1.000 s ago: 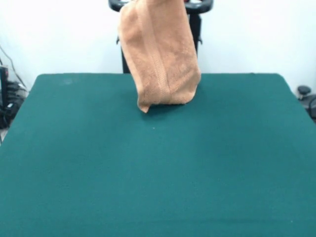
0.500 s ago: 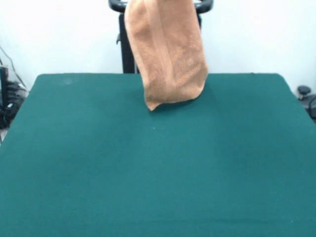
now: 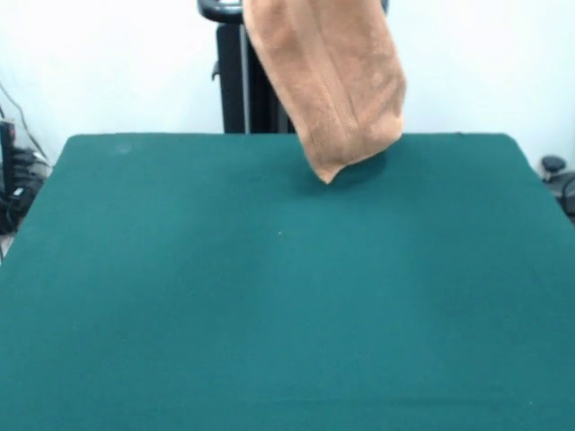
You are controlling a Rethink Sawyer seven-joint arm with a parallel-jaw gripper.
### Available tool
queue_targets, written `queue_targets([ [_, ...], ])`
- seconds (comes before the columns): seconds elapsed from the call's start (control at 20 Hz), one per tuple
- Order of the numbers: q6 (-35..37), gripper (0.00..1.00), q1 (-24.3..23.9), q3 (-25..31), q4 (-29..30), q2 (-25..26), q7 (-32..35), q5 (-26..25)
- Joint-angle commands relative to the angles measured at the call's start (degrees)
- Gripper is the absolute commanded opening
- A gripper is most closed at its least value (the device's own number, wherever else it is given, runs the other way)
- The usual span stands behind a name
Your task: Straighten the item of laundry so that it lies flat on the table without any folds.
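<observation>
While the towel (image 3: 334,76) hangs in the air, it is nowhere near flat: it droops as a long, doubled-over strip of light orange-tan terry, running from the top edge of the front view down toward about five o'clock. Its upper end is cut off by the frame at twelve o'clock, so whatever carries it lies out of sight. A lengthwise fold or woven band runs down the middle of the strip, and the cloth bunches slightly wider near the bottom. The lowest point is a blunt corner, hanging over the far part of the surface (image 3: 269,305) a little right of centre; whether that corner touches the green cloth or hangs just clear of it, I cannot tell. A darker patch of shade lies on the green just right of the corner.

I cannot see my end effector here, since it sits above the top edge, so I cannot say how its fingers stand or what they grip.

Around the towel, the surface spreads out wide and dark green, far larger than the towel, filling the view from the far edge at about ten and two o'clock down to six o'clock. Behind the towel a black upright post (image 3: 241,81) rises at the far side, partly hidden by the cloth. Dark equipment (image 3: 16,175) shows off the surface at nine o'clock, and a dark rounded object (image 3: 557,175) at three o'clock.
</observation>
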Motion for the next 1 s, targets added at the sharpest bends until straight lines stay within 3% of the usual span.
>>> queue_targets([
  [0.05,15.2,0.0,2.6,3.3,-11.0,6.1,3.9,1.4],
  [0.2,19.6,0.0,3.3,3.9,-15.1,8.8,3.7,0.9],
  [1.0,27.2,0.0,7.2,3.1,-27.1,16.7,3.9,0.4],
])
